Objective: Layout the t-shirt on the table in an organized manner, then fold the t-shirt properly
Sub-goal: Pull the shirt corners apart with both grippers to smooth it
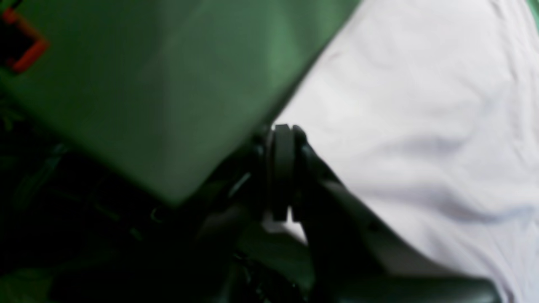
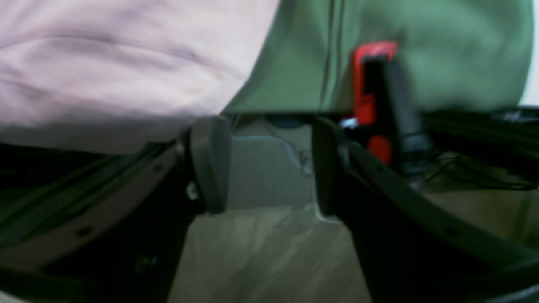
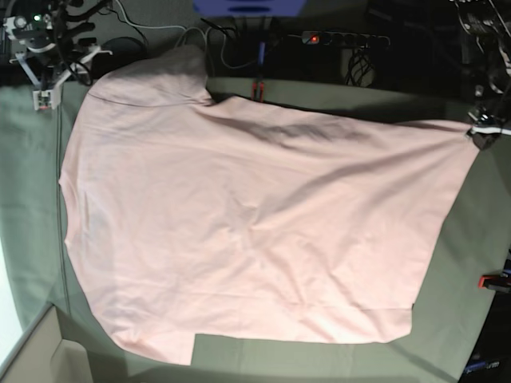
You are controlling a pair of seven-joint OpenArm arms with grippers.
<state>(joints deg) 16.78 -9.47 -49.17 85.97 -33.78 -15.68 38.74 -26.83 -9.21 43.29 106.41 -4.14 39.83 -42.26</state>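
Observation:
The pale pink t-shirt (image 3: 239, 215) lies spread over the grey-green table (image 3: 467, 271), plain side up, no print showing. One sleeve reaches the far edge at top left. My left gripper (image 3: 481, 134) is at the far right corner and is shut on the t-shirt's edge. In the left wrist view its pads (image 1: 281, 168) are pressed together at the border of the shirt (image 1: 421, 126) and the table (image 1: 147, 84). My right gripper (image 2: 269, 168) is open and empty just past the table's edge (image 2: 442, 50), beside the shirt (image 2: 105, 71). In the base view it (image 3: 41, 96) is at top left.
Red clamps sit on the table's edges (image 3: 257, 88), (image 3: 493, 281), (image 2: 370, 84), (image 1: 25, 54). Cables and a power strip (image 3: 343, 37) lie beyond the far edge. A cardboard box corner (image 3: 40, 351) is at bottom left. Floor shows below the right gripper.

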